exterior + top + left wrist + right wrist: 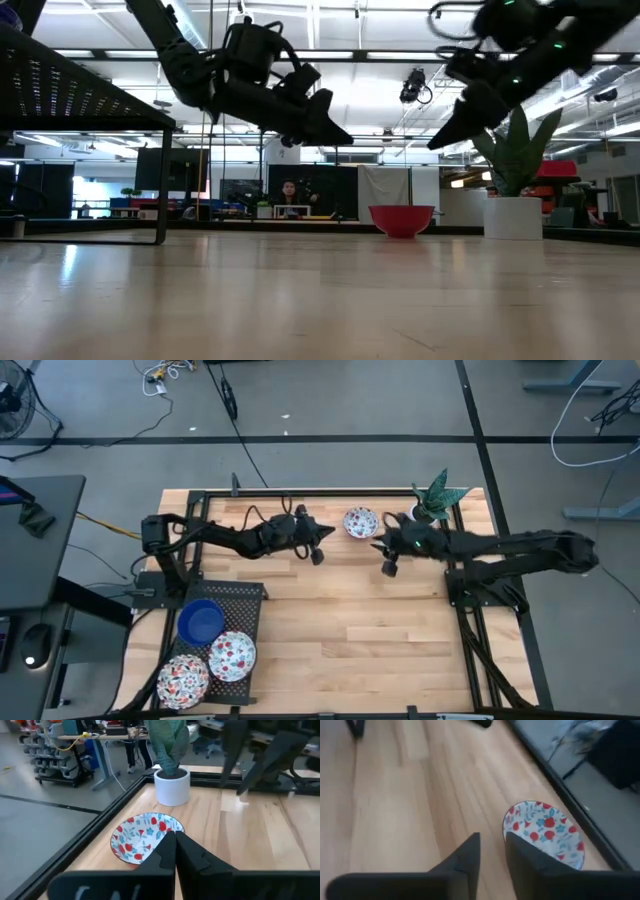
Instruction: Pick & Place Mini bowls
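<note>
One floral mini bowl [360, 521] stands upright on its base on the wood near the table's far edge, also seen in the low view [402, 220]. My left gripper [326, 531] hovers just left of it, shut, above the table [345, 138]; its wrist view shows the bowl [142, 837] right ahead of the fingertips [175, 836]. My right gripper [377, 546] hovers just right and near of the bowl, slightly open [492, 842], with the bowl [545, 830] beside its fingers. Three more bowls sit on a tray at the near left: a blue one [201, 620] and two floral ones [232, 655] [183, 680].
A white plant pot [432, 510] with a green plant stands at the far right corner, close to my right arm, also in the low view [513, 215]. The black perforated tray [245, 595] sits at the near left. Bare wood spreads across the table's middle and near right.
</note>
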